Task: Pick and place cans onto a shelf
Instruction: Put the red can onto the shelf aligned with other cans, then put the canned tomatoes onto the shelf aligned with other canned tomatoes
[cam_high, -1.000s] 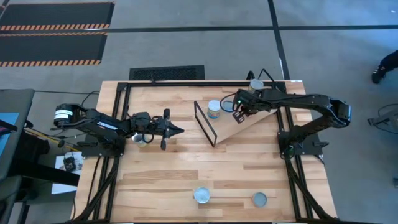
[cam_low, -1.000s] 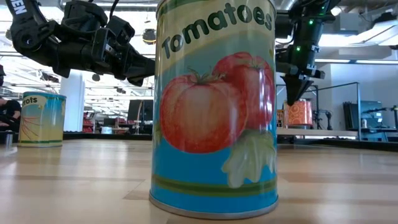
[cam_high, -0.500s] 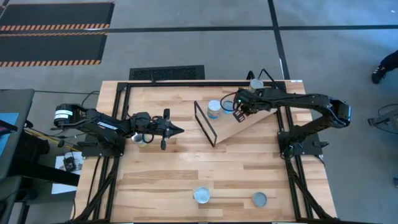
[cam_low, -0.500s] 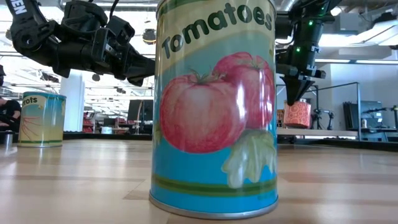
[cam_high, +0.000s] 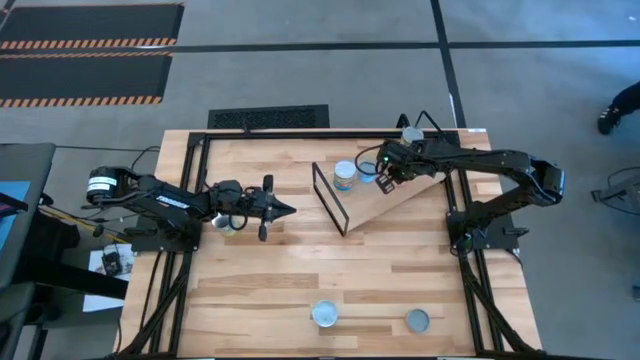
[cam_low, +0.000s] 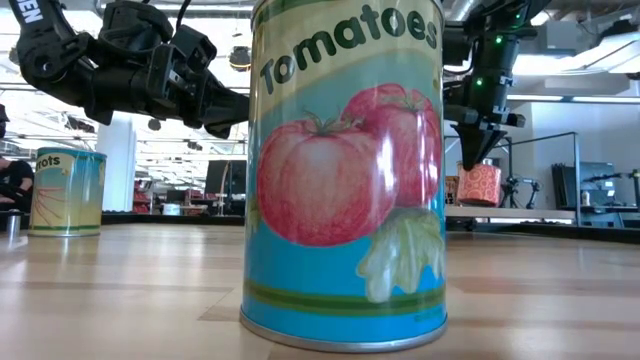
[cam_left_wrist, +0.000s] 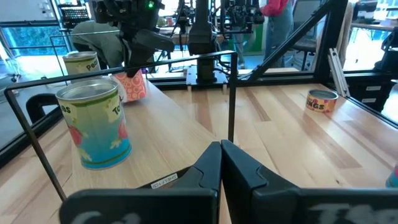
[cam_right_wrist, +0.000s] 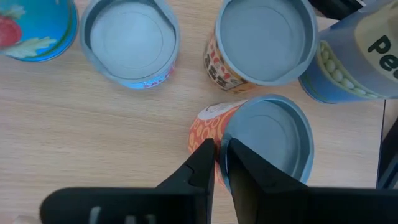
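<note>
Orange-labelled can (cam_right_wrist: 273, 146) stands upright on the shelf (cam_high: 405, 195), with 4 other cans packed close around it. My right gripper (cam_right_wrist: 217, 146) hangs just above its rim, fingers slightly apart with nothing between them. Compared with 1 second ago, that gripper has barely moved in the high view and the low view. I judge this can delivered and the arm still at its rim.

My left gripper (cam_high: 280, 209) waits clenched and empty over the table, beside the black wire frame (cam_high: 330, 198). 2 cans (cam_high: 325, 315) remain near the table's front edge, well apart from both arms. With neighbours so tight, straight up looks like the safest exit; the table's middle offers open room.
</note>
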